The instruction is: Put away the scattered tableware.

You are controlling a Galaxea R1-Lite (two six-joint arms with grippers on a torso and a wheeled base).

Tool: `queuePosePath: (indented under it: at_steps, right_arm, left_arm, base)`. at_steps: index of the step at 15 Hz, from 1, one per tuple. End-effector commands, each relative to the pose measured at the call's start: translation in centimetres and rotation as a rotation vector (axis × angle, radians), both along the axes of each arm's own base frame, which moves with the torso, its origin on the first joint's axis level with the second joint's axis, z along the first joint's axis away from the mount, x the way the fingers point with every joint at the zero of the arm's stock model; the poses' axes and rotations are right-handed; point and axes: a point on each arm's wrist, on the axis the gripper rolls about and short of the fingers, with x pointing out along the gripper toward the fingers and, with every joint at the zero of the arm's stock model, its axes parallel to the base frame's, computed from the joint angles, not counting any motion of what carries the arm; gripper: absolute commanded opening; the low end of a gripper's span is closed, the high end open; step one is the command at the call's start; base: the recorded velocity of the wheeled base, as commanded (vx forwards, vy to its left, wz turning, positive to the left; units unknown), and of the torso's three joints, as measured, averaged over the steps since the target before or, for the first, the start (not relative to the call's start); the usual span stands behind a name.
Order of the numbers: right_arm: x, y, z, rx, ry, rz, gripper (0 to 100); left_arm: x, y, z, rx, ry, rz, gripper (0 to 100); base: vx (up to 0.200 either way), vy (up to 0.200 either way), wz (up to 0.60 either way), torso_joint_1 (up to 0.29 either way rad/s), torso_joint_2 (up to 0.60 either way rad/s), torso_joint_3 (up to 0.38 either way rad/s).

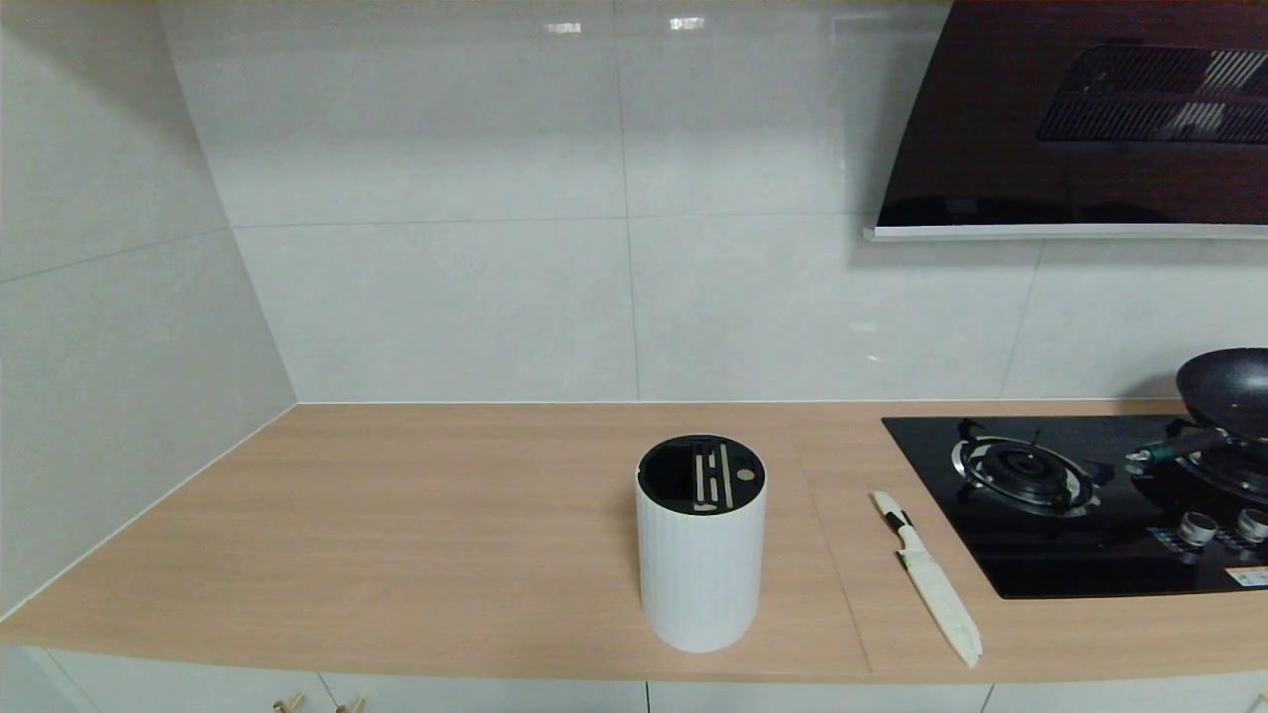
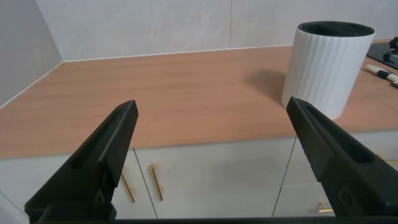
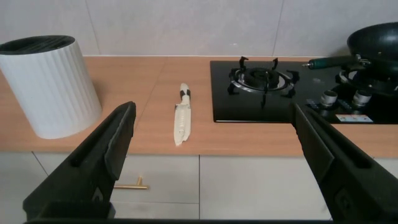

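Note:
A white knife [image 1: 928, 577] with a white handle and a black band lies flat on the wooden counter [image 1: 416, 525], between the cooktop and a white ribbed holder [image 1: 700, 555] whose black top has slots. The knife [image 3: 181, 114] and the holder [image 3: 48, 85] also appear in the right wrist view. My right gripper [image 3: 211, 149] is open and empty, held in front of the counter's edge, short of the knife. My left gripper [image 2: 211, 149] is open and empty too, in front of the cabinet fronts, with the holder [image 2: 328, 65] farther off on the counter [image 2: 168, 93].
A black gas cooktop [image 1: 1080, 505] takes up the counter's right end, with a dark wok [image 1: 1228, 396] on its far burner and knobs at the front. A range hood [image 1: 1080, 119] hangs above. Tiled walls close the back and left. White cabinets with brass handles [image 2: 127, 183] sit below.

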Motion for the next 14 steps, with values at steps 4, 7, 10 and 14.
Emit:
queuePosePath:
  at_steps: [4,7,10,14]
  right_arm:
    - [0.0,0.0,0.0,-0.007,0.0,-0.003,100]
    - [-1.0,0.2,5.0,0.008,-0.104,0.101,100]
    - [2.5,0.4,7.7,0.035,0.101,0.187,100]
    - [8.5,0.8,10.6,0.042,0.307,0.232,100]
  left_arm:
    - [0.0,0.0,0.0,0.0,0.0,0.0,100]
    - [0.0,0.0,0.0,0.0,0.0,0.0,100]
    - [0.0,0.0,0.0,0.0,0.0,0.0,100]
    - [0.0,0.0,0.0,0.0,0.002,0.0,100]
  base:
    - [0.0,0.0,0.0,0.0,0.0,0.0]
    - [0.0,0.0,0.0,0.0,0.0,0.0]
    - [0.0,0.0,0.0,0.0,0.0,0.0]
    - [0.0,0.0,0.0,0.0,0.0,0.0]
